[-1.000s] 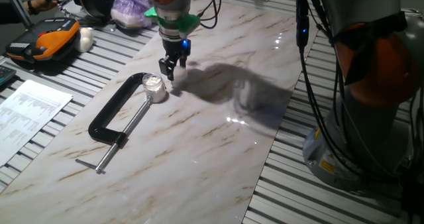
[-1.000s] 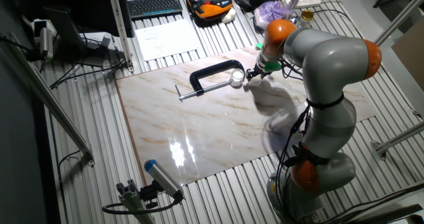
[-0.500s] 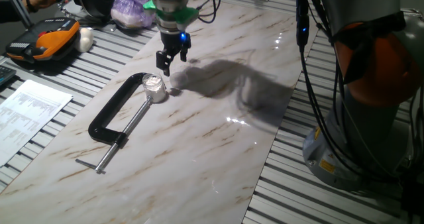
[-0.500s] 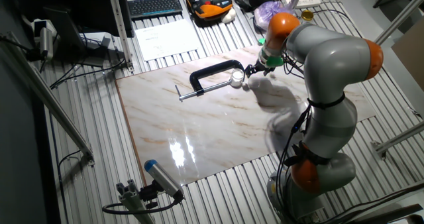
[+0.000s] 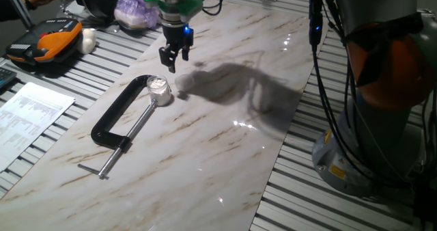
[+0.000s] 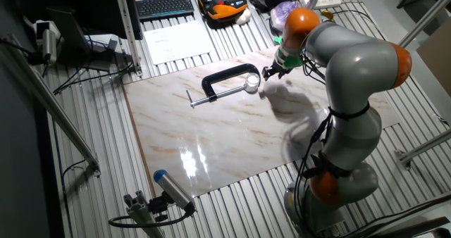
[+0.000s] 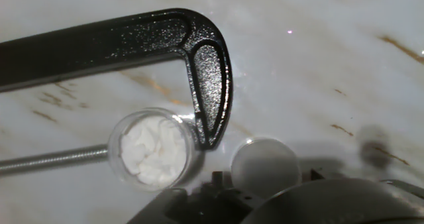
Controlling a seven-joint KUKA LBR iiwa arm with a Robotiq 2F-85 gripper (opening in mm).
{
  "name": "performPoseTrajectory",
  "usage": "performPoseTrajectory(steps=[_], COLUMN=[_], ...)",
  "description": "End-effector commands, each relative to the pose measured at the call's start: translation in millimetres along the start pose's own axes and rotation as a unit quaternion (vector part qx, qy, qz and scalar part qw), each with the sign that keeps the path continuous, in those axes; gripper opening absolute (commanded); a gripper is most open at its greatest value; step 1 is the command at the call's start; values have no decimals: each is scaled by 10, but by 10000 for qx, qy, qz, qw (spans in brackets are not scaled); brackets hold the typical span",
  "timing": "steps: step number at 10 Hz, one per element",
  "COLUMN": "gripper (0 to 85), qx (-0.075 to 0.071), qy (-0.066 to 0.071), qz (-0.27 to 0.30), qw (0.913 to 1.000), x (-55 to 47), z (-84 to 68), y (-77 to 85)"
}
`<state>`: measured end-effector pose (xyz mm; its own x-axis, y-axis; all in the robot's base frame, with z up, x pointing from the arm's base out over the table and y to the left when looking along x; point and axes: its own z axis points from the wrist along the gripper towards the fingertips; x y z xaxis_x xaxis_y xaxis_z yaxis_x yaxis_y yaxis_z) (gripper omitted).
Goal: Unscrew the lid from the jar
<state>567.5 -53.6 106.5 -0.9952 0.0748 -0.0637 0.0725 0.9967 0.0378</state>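
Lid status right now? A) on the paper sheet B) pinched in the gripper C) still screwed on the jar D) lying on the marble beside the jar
D: in the hand view the lid lies flat on the marble next to the open jar, which is held in the C-clamp, white contents exposed.

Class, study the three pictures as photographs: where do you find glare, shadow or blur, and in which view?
One fixed view: bright glare spots on the marble table and the arm's broad dark shadow beside the clamp. The other fixed view: a window-like reflection near the table's front edge. Hand view: clamp and jar fairly sharp, the lid soft, the gripper's dark body blurred along the bottom.
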Motion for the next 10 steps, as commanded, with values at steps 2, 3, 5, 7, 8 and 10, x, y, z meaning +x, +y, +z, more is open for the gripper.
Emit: performPoseTrajectory(steps=[2, 3, 5, 7, 8, 10], gripper=[340, 170, 0, 0, 0, 0], qx=[0, -22, -70, -164, -200, -209], qy=[-43, -56, -75, -14, 12, 70], qz=[50, 65, 33, 5, 37, 163], qw=[10000, 10000, 9999, 9999, 9998, 9996], x=[29, 36, 39, 30, 27, 32], z=[-98, -140, -198, -250, -277, -354], y=[53, 60, 67, 91, 115, 229])
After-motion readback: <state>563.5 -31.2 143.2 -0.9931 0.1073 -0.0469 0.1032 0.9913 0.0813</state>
